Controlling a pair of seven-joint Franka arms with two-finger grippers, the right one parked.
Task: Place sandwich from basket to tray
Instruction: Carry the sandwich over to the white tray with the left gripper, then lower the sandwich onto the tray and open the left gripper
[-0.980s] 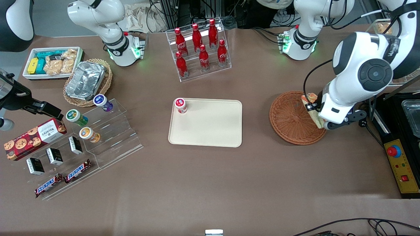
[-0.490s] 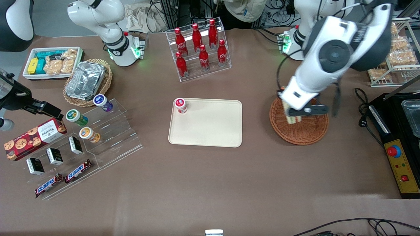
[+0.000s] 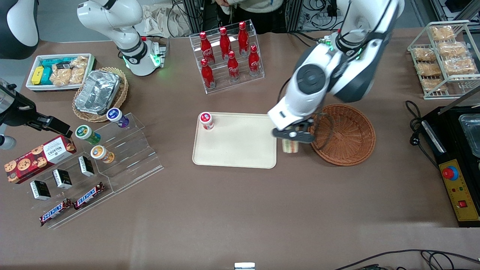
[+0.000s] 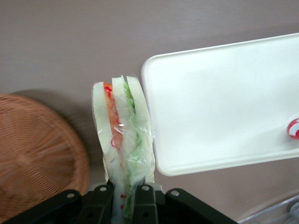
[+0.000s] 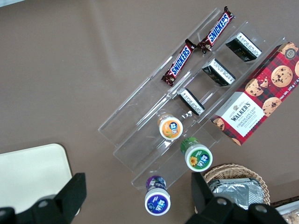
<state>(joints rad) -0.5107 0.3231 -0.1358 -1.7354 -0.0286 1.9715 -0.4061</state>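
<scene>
My left gripper (image 3: 291,140) is shut on the sandwich (image 3: 290,146), a wrapped wedge of pale bread with orange-red and green filling. It holds it above the table, in the gap between the reddish-brown wicker basket (image 3: 347,135) and the cream tray (image 3: 240,144), close to the tray's edge. In the left wrist view the sandwich (image 4: 124,130) sticks out from between the fingers (image 4: 99,205), with the basket (image 4: 37,154) on one side and the tray's corner (image 4: 219,102) on the other. The basket has nothing in it.
A small red-and-white cup (image 3: 206,120) stands on the tray's corner toward the parked arm. A rack of red bottles (image 3: 227,56) stands farther from the camera than the tray. A wire rack of bagged snacks (image 3: 442,56) and a black appliance (image 3: 459,157) lie at the working arm's end.
My gripper has carried the sandwich down from over the basket and sideways toward the tray. It now hangs over the table between basket and tray.
</scene>
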